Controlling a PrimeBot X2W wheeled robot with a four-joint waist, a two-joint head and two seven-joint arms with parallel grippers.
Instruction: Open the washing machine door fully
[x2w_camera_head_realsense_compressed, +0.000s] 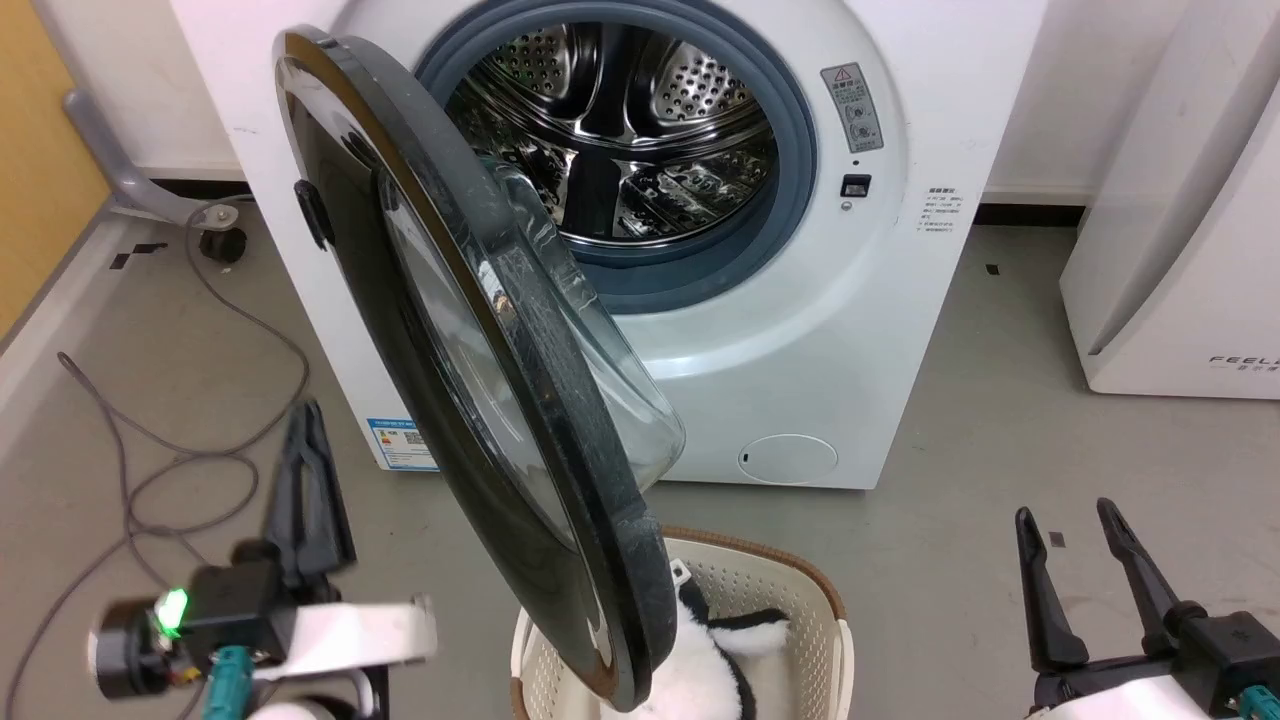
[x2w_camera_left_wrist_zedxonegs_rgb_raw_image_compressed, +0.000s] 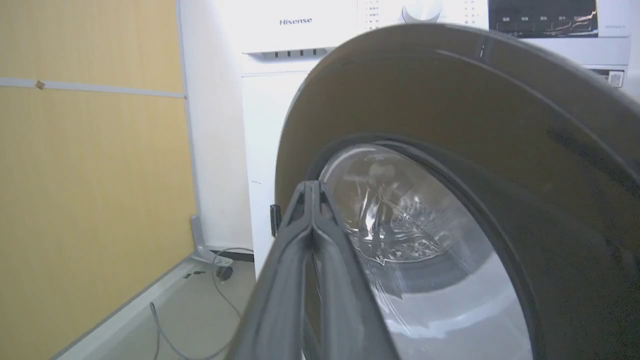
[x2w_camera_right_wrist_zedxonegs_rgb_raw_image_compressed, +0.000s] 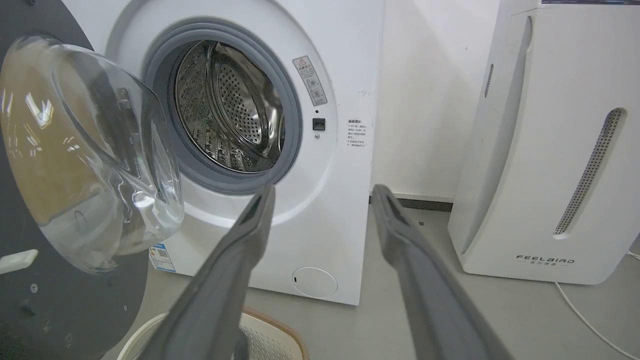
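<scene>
The washing machine door (x2w_camera_head_realsense_compressed: 585, 440) stands ajar; left gripper (x2w_camera_head_realsense_compressed: 308, 415) clenched empty, right gripper (x2w_camera_head_realsense_compressed: 1065, 512) spread.

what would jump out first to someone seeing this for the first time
The large round glossy-black washing machine door with its bulging clear glass bowl stands partly open at centre. Behind it gleams the perforated shiny steel drum; below it sits a cream perforated plastic basket.

i read "hisense" on the washing machine's (x2w_camera_left_wrist_zedxonegs_rgb_raw_image_compressed: 300, 37) white top panel and "feelbird" low on the white appliance (x2w_camera_right_wrist_zedxonegs_rgb_raw_image_compressed: 545, 150) to its right; its stickers' (x2w_camera_right_wrist_zedxonegs_rgb_raw_image_compressed: 310, 80) print is too small to read.
</scene>
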